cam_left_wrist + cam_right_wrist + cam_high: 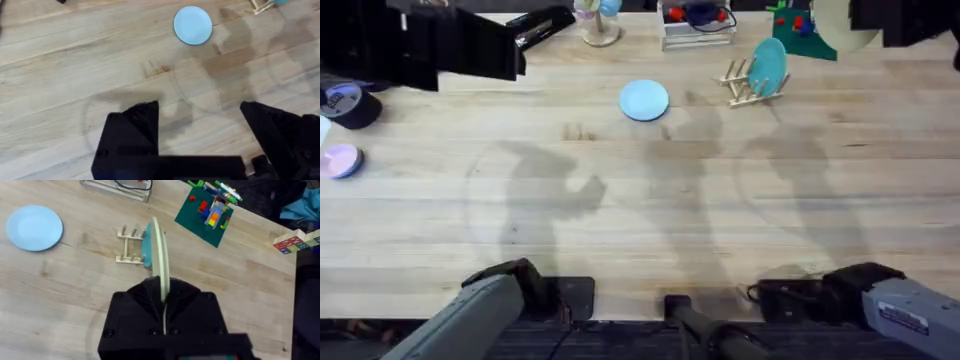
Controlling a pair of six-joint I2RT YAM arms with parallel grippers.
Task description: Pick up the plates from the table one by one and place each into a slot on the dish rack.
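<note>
A light blue plate [644,100] [193,25] [34,227] lies flat on the wooden table [640,210], at the far middle. To its right stands the small wooden dish rack [748,88] [128,245] with a teal plate [770,65] [148,250] upright in it. My right gripper [164,294] is shut on a pale cream plate [159,255], held edge-on near the table's far right, close to the rack. My left gripper [200,125] hangs open and empty over bare wood, to the left of the blue plate.
A pink disc [340,160] and a dark tape roll [350,100] lie at the left edge. A white wire tray [698,25], a green brick baseplate [207,212] and coloured blocks [295,240] line the back. Both arm bases [490,310] [890,300] sit at the front.
</note>
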